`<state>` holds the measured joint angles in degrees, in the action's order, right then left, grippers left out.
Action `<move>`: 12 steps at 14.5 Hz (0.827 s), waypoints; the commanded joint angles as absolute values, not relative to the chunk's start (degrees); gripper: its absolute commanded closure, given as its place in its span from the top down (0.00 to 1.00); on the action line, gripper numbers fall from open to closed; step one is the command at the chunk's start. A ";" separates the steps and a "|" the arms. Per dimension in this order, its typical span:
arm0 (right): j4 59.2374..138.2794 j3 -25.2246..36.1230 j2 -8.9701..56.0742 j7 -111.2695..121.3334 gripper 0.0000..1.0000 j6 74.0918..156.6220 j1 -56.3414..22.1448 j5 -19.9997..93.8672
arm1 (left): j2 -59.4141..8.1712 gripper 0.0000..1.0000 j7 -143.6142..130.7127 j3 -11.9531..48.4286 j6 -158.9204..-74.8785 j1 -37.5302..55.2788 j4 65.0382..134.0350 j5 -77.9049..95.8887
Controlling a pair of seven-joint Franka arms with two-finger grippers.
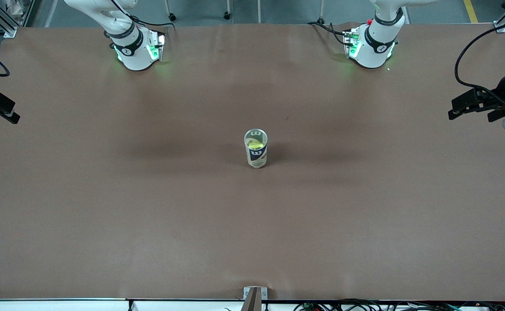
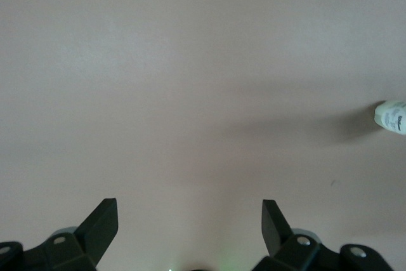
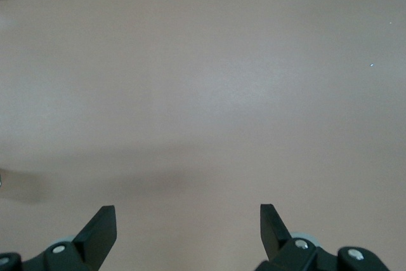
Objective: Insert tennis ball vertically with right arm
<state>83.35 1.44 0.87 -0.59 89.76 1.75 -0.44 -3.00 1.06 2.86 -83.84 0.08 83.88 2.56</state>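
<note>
A clear tennis-ball can (image 1: 256, 156) with a dark logo label stands upright in the middle of the table. Through its open top shows the yellow-green tennis ball (image 1: 255, 141), which lies inside it. The can (image 2: 391, 116) also shows at the edge of the left wrist view. My right gripper (image 3: 188, 223) hangs open and empty over bare table at the right arm's end, well away from the can. My left gripper (image 2: 190, 220) is likewise open and empty, up over the left arm's end of the table.
The brown table (image 1: 148, 207) is bare around the can. The two arm bases (image 1: 138, 49) (image 1: 371, 45) stand along the edge farthest from the front camera. A small bracket (image 1: 254, 296) sits at the nearest edge.
</note>
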 commanded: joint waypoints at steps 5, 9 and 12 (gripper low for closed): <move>83.32 1.14 0.70 -0.26 1.00 89.91 1.93 -0.97 | 7.55 1.00 0.27 4.48 -85.60 -0.18 93.86 2.37; 83.32 1.05 0.70 -0.26 1.00 89.91 1.93 -0.97 | 9.40 1.00 -0.53 4.83 -87.97 -0.09 95.71 4.22; 83.32 1.05 0.70 -0.26 1.00 89.91 1.93 -0.97 | 9.40 1.00 -1.58 4.83 -88.07 0.00 95.45 3.52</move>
<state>83.35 1.38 0.87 -0.59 89.77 1.75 -0.44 7.74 -0.57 4.64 -86.87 0.08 93.87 3.58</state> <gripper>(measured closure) 0.000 0.000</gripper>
